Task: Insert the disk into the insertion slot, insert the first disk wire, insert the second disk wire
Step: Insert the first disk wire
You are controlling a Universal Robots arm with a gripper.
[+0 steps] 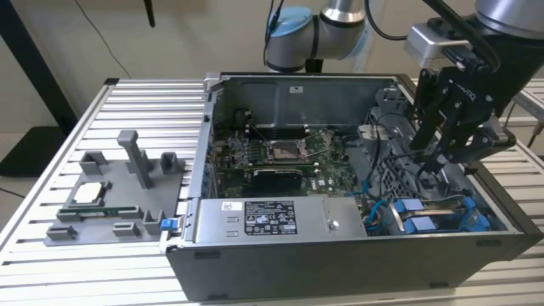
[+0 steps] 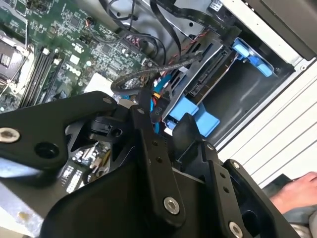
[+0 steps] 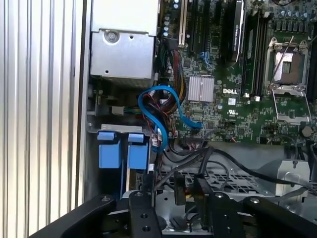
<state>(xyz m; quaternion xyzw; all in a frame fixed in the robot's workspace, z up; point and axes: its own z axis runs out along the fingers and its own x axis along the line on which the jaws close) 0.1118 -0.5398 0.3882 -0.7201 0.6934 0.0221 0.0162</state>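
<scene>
The disk (image 1: 418, 221) lies in the insertion slot (image 1: 463, 207) at the near corner of the open computer case on the exterior view's right. Its blue carrier tabs face up. The same blue tabs of the disk (image 3: 123, 150) appear in the first wrist view, and the disk (image 2: 193, 111) also appears in the second wrist view. My gripper (image 1: 432, 164) hangs inside the case just above and behind the slot. The gripper (image 3: 174, 186) is open beside a black disk wire (image 3: 184, 159). In the second wrist view the disk wire (image 2: 146, 91) runs beside the gripper (image 2: 162, 117).
A grey power-supply box (image 1: 272, 220) with a white sticker fills the case's front. The motherboard with its processor socket (image 1: 285, 150) lies behind it. A blue cable (image 3: 166, 95) loops beside the bay. A grey fixture (image 1: 119, 191) sits on the slatted table. A person's hand (image 2: 297, 191) rests outside the case.
</scene>
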